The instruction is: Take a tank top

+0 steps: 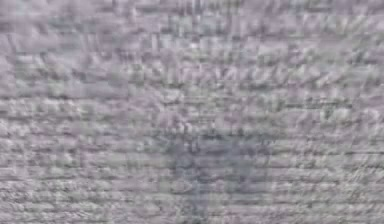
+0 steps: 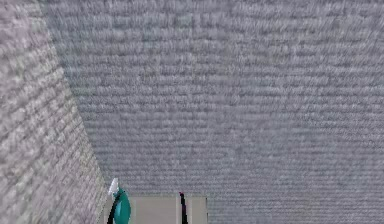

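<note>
Jaws' side: one teal blob (image 2: 122,208), one beige surface (image 2: 160,212).

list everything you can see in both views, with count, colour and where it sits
grey rough-textured wall: one face, grey, across the forward view
grey rough-textured side walls: two faces, grey, meeting in a corner toward the arm side view's left
pale beige flat surface: one, beige, at the arm side view's bottom edge, left of the middle
teal rounded thing with a white tip: one, teal and white, at the beige surface's left end; too small to name
thin dark upright strokes: two, black, one left of the teal thing and one over the beige surface's right part; cannot tell what they are
</note>
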Robot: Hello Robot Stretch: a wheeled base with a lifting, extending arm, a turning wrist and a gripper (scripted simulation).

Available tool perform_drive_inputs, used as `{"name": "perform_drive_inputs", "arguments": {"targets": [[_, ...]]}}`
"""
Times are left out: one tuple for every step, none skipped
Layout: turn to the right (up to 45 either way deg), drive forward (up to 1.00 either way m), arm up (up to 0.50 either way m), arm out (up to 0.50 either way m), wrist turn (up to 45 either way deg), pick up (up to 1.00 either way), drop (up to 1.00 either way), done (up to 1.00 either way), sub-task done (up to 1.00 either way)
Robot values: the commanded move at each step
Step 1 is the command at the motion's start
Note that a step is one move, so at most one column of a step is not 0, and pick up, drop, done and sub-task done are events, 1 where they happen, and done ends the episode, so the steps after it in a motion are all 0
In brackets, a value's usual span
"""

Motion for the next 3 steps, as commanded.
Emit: {"name": "perform_drive_inputs", "arguments": {"targets": [[0.0,0.00,0.00,0.00,45.0,0.00,0.00,0.00,0.00],[0.0,0.00,0.00,0.00,36.0,0.00,0.00,0.00,0.00],[0.0,0.00,0.00,0.00,0.0,1.00,0.00,0.00,0.00]]}}
